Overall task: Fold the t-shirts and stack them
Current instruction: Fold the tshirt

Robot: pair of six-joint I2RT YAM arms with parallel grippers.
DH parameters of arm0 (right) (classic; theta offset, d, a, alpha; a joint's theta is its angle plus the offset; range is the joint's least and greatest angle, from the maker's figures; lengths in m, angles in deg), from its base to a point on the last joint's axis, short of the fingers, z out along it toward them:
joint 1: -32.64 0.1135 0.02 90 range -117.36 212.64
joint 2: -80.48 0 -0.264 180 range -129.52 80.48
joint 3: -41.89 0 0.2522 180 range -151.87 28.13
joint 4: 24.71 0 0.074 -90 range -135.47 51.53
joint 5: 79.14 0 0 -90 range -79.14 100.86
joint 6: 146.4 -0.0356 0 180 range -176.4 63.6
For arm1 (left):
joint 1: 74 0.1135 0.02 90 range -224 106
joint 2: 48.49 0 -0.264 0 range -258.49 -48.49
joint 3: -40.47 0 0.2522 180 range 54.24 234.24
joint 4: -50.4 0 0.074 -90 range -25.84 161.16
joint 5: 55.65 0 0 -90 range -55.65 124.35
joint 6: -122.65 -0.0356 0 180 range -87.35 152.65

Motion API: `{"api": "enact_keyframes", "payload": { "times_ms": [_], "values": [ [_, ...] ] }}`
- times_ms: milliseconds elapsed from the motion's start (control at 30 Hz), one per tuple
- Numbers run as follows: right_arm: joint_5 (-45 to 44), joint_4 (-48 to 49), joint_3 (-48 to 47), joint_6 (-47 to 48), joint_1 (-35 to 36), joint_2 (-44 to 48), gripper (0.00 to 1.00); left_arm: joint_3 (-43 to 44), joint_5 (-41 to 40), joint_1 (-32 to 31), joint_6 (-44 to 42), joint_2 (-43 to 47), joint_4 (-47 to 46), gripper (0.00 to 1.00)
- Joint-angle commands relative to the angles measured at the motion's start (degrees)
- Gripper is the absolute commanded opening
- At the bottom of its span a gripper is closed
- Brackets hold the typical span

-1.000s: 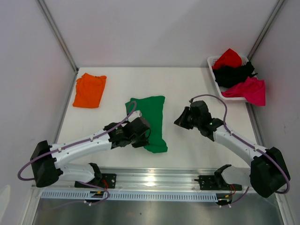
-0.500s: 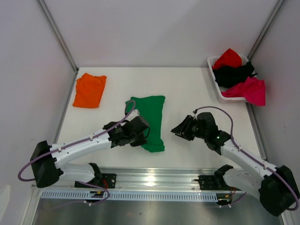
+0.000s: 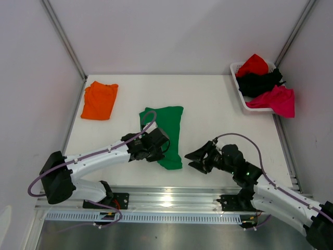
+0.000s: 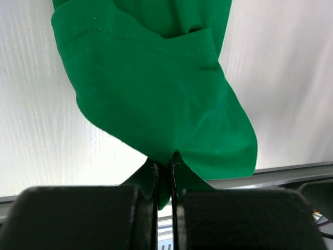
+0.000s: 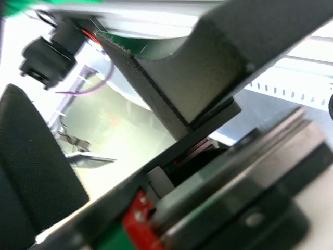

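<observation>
The green t-shirt (image 3: pixel 165 130) lies near the middle of the white surface (image 3: pixel 213 101), folded into a long strip that runs from the far side toward the arms. The left arm (image 3: pixel 99 156) reaches across from the near left corner, and its jaws are clenched on the near end of this shirt. The left wrist camera shows the two dark fingers (image 4: pixel 104 219) pressed together with only a thin fold of green cloth between them. The rest of the shirt spreads away from the grip in soft layers, with a hemmed edge showing at the top.

The right arm (image 3: pixel 278 197) sits low at the near right. Its jaws are spread apart and hold nothing, and they point at the near right corner of the green shirt, close to it but apart from it. The right wrist camera is steeply tilted and blurred (mostly dark finger surfaces and what seems to be mounting hardware), so it adds little.

The orange t-shirt (image 3: pixel 100 100) lies folded at the far left of the surface, well apart from the green one. A white basket (image 3: pixel 234 67) stands at the far right corner, holding a red t-shirt (image 3: pixel 253 63) at the far end, a black t-shirt (image 3: pixel 260 80) in the middle and a magenta t-shirt (image 3: pixel 276 99) spilling over the near rim.
</observation>
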Motion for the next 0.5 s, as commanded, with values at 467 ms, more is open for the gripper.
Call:
{"api": "enact_keyframes", "payload": {
  "times_ms": [467],
  "values": [
    [-8.0,12.6,2.8,-16.3,12.8,-13.4,0.63,-0.5,-3.0,1.6,-1.5,4.5,-1.6,0.01]
  ]
}}
